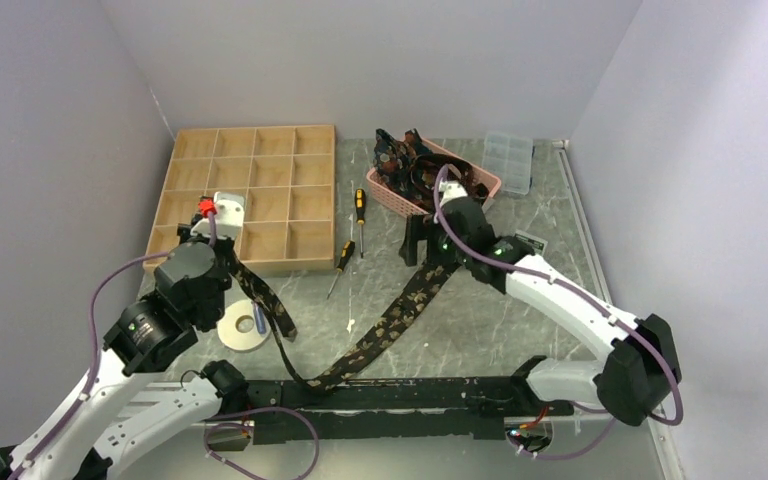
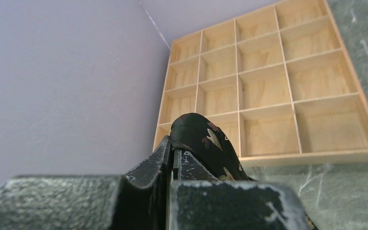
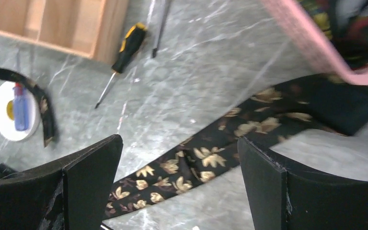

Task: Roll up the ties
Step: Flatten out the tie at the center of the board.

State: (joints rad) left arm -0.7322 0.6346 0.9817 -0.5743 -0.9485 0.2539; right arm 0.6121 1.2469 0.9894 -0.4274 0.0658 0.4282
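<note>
two wrist views fill in what the overhead one cannot. from above, the left gripper [image 1: 222, 243] is a dark clump at the near edge of the wooden tray [image 1: 260, 266], and how its jaws stand is hard to read. its own camera shows the fingers [image 2: 148, 165] pressed together on a fold of the tie [image 2: 201, 139], which bulges over their tips.

the right wrist view shows the right gripper [image 3: 179, 143] spread wide with nothing in it. the tie lies flat below, between the fingers, beside the blurred pink basket [image 3: 306, 43].

only the overhead view gives the tie's whole run: from the left gripper it goes down to a bend near the tabletop's near edge, then slants up to the right gripper just before the basket, which holds other ties [image 1: 410, 160].

the tabletop [image 1: 460, 320] is grey-green, veined like marble, and boxed in by plain lilac walls [image 1: 360, 60]. the tray is pale plywood in square compartments. the tie is black woven cloth with tan-gold leaves. two screwdrivers [image 1: 360, 205] and a white disc [image 1: 243, 325] lie between tray and tie.
</note>
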